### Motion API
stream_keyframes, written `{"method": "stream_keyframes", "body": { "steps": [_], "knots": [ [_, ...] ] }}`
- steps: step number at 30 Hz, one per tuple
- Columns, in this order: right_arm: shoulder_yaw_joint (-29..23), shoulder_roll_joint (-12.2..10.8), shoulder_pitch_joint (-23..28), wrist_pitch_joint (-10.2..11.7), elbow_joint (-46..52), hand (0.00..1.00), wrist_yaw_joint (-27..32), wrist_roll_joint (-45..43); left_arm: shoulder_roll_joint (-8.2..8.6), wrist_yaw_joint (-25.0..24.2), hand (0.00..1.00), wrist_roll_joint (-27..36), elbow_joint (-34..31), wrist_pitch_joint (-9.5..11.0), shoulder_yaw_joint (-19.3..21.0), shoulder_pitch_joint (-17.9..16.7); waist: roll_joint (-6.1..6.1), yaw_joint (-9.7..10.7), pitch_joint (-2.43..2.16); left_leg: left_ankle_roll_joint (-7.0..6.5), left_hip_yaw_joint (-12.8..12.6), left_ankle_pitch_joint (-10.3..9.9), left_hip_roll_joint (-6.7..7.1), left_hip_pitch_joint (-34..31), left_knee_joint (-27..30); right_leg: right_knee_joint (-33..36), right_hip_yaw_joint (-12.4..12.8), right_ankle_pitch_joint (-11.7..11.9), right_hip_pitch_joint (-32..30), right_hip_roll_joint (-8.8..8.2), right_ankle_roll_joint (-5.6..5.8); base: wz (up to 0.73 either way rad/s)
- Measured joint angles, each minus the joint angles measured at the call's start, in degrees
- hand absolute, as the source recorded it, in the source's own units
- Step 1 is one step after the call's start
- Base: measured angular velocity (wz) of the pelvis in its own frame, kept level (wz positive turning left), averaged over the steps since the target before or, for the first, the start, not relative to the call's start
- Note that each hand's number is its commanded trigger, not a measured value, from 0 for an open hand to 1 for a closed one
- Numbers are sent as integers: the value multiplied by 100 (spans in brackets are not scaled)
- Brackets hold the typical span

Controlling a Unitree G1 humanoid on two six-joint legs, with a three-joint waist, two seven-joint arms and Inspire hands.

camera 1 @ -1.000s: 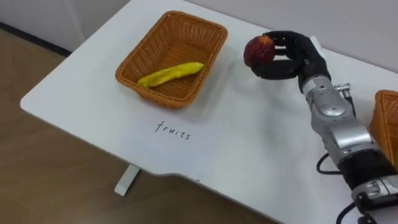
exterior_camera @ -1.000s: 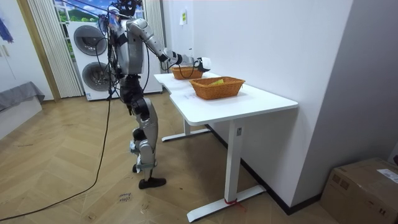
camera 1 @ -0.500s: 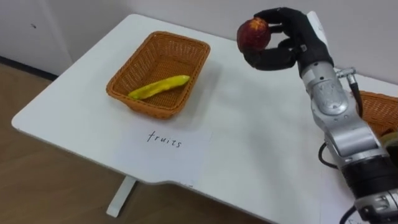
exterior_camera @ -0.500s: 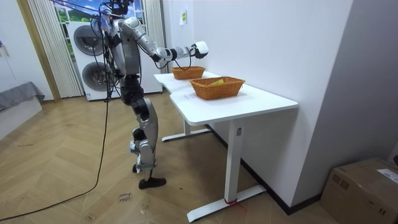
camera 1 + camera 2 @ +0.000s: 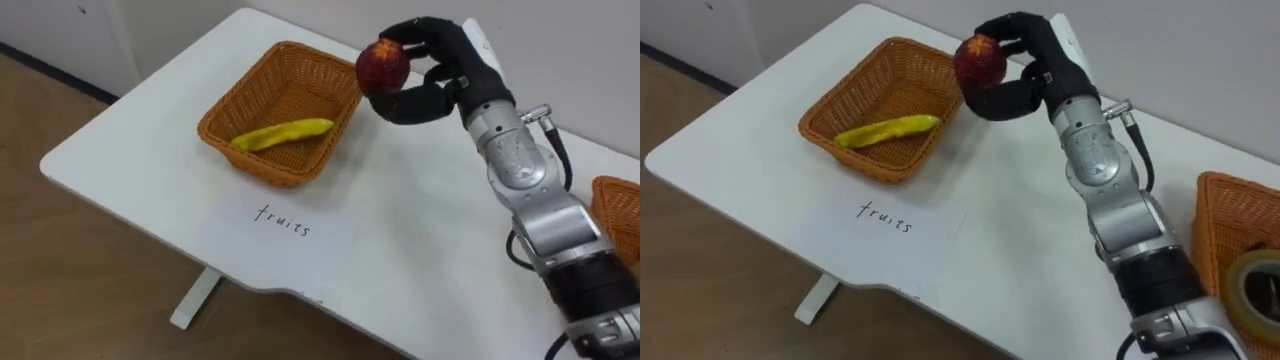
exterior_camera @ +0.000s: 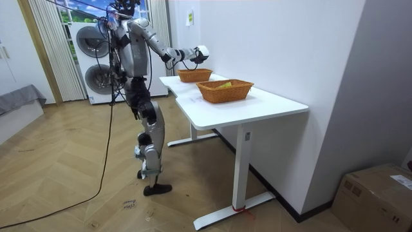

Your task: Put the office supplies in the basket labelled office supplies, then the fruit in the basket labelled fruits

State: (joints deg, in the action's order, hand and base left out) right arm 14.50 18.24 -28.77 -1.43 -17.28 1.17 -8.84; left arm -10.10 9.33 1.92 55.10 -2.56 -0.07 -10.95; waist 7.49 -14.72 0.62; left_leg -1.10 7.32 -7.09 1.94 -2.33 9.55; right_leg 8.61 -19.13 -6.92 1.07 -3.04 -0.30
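The right hand (image 5: pixel 445 72) is in the upper middle of the frame, and its black fingers and thumb are curled tight around a red apple (image 5: pixel 383 66). The apple sits between the fingers on top and the thumb below, and it is up in the air, close to the far right corner of the fruit basket (image 5: pixel 232 105). I cannot tell if it is right over the rim or just beside it. The apple is round and dark red, with a small yellow patch near the top. The side that faces the palm is hidden. The basket is woven, orange-brown, shaped like a box with sloping walls and round corners. A long yellow banana (image 5: pixel 283 132) lies slanted on its bottom. Just in front of the basket lies a flat sheet of white paper (image 5: pixel 300 245) with one word written on it by hand. The table (image 5: pixel 140 150) is smooth and white with round corners. The arm behind the hand is shiny grey metal. At the right edge a second woven basket (image 5: pixel 1230 215) is cut off, and inside it is part of a pale ring that looks like a roll of tape (image 5: pixel 1240 272). In the room view the robot stands at the long side of the table, near two stacked washing machines (image 6: pixel 90 58), with its arm stretched out over the table.
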Motion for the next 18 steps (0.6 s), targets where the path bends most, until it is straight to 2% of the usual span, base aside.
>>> {"method": "stream_keyframes", "body": {
  "steps": [2,5,14,18],
  "knots": [
    [43,-14,0,-8,0,100,-72,-60,-2,-1,0,-40,7,-10,7,10,0,-58,6,2,18,-1,1,-3,-10,0,-14,-7,0,0,5,8],
    [92,-15,0,-165,-2,100,-195,-81,-2,-36,0,-39,19,-100,5,11,15,-147,22,4,62,-3,6,-5,-22,0,-79,-11,14,-3,10,6],
    [531,-14,-1,-352,-16,100,-445,-141,-63,-99,0,-51,43,-192,-3,-41,112,-183,83,6,98,-15,25,-23,13,1,-100,-20,48,-13,14,1],
    [537,-13,-2,-364,-50,100,-419,-240,-95,-80,0,-387,57,-288,-5,-66,161,-297,90,5,90,-13,31,-11,17,1,-92,-23,50,-18,15,-1]
  ]
}}
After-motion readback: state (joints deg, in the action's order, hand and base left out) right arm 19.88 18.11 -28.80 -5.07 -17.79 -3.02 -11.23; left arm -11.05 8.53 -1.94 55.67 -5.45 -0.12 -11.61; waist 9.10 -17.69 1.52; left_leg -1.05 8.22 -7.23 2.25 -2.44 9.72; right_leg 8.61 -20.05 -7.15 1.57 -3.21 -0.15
